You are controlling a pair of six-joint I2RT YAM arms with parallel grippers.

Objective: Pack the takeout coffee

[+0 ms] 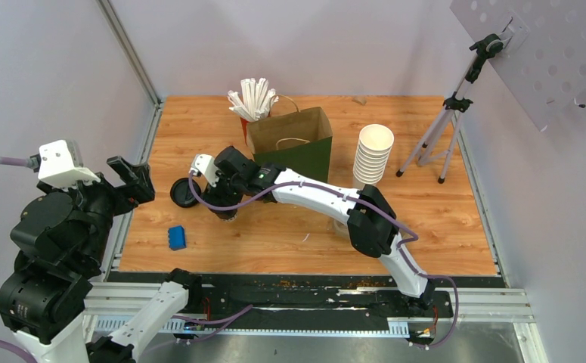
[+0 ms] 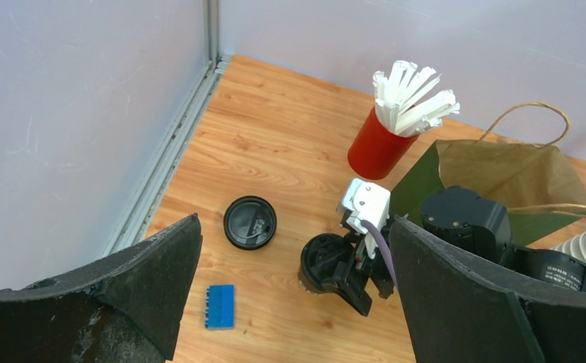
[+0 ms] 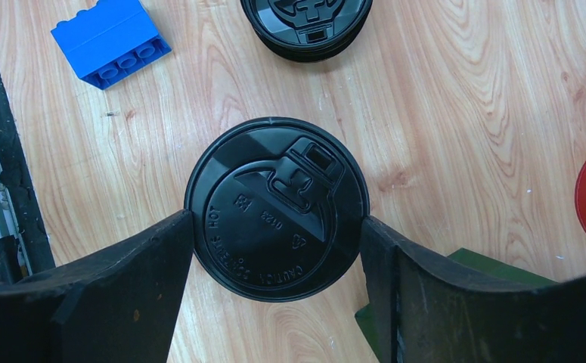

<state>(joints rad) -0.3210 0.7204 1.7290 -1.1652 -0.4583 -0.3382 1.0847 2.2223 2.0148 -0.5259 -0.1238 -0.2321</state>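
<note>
Gripping the takeout coffee [image 3: 274, 204]
Right gripper [image 3: 276, 221] jaws pinch its black lid rim; left gripper [image 2: 293, 221] hangs aside, jaws spread wide.

The top camera hangs above and behind the arms, taking in the whole table [image 1: 441, 219]. The left wrist camera looks down slantwise from farther off. The right wrist camera peers straight down, close over the takeout coffee [image 3: 274, 208]. All three catch the blue block [image 3: 110, 39], upper left there.
</note>
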